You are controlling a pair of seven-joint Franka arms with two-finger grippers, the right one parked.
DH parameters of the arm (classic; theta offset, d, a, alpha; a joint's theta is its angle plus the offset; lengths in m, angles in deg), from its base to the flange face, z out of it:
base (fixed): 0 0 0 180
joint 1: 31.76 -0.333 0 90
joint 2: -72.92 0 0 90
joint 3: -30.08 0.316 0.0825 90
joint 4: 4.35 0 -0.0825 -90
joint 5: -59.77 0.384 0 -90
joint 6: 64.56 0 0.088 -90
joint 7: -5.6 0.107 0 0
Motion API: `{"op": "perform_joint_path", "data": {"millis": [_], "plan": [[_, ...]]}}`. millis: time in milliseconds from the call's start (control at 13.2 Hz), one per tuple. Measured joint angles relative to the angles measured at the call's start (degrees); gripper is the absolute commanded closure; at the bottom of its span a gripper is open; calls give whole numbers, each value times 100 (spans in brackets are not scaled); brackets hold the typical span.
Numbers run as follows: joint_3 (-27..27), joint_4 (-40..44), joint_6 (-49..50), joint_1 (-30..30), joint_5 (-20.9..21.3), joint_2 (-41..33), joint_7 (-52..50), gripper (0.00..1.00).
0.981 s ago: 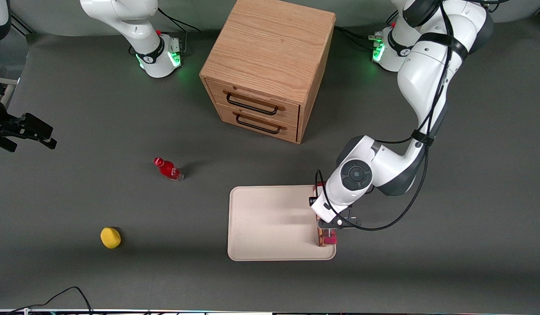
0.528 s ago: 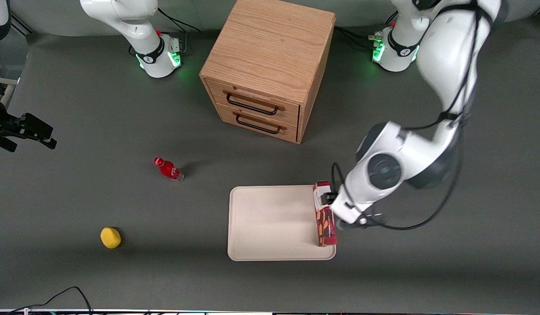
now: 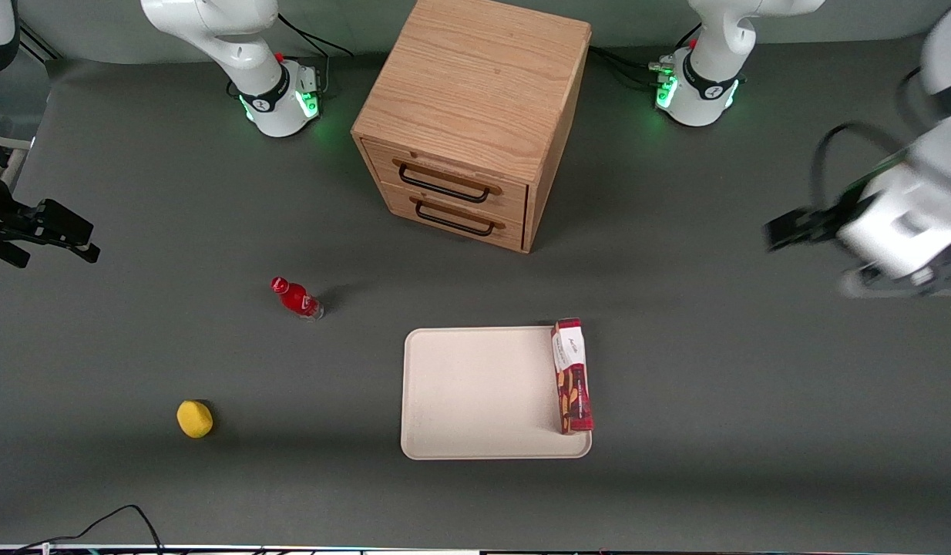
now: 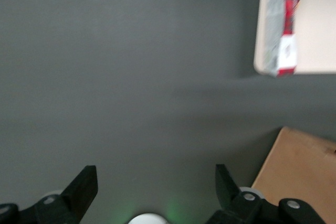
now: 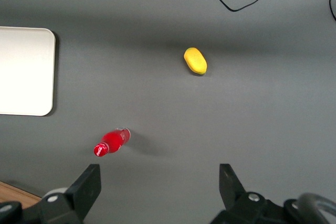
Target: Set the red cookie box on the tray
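The red cookie box [image 3: 572, 377] lies flat on the cream-white tray [image 3: 475, 393], along the tray's edge toward the working arm's end of the table. Its white label end points toward the wooden drawer cabinet. Box [image 4: 285, 22] and tray [image 4: 315, 35] also show in the left wrist view. My left gripper [image 3: 788, 230] is open and empty, raised well above the table, far from the tray toward the working arm's end. In the left wrist view the gripper [image 4: 156, 182] has both fingers spread wide over bare table.
A wooden drawer cabinet [image 3: 475, 116] stands farther from the front camera than the tray. A small red bottle [image 3: 296, 298] and a yellow lemon-like object [image 3: 194, 418] lie toward the parked arm's end of the table.
My left gripper let go of the cookie box, rose and swung away toward the working arm's end of the table. The box stays on the tray.
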Motion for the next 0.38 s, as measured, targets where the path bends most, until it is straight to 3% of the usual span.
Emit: {"op": "perform_joint_path", "data": {"millis": [151, 377], "plan": [[409, -965, -187, -4, -32, -731, 550, 0], [567, -2137, -556, 3, -32, -1531, 736, 0]]}}
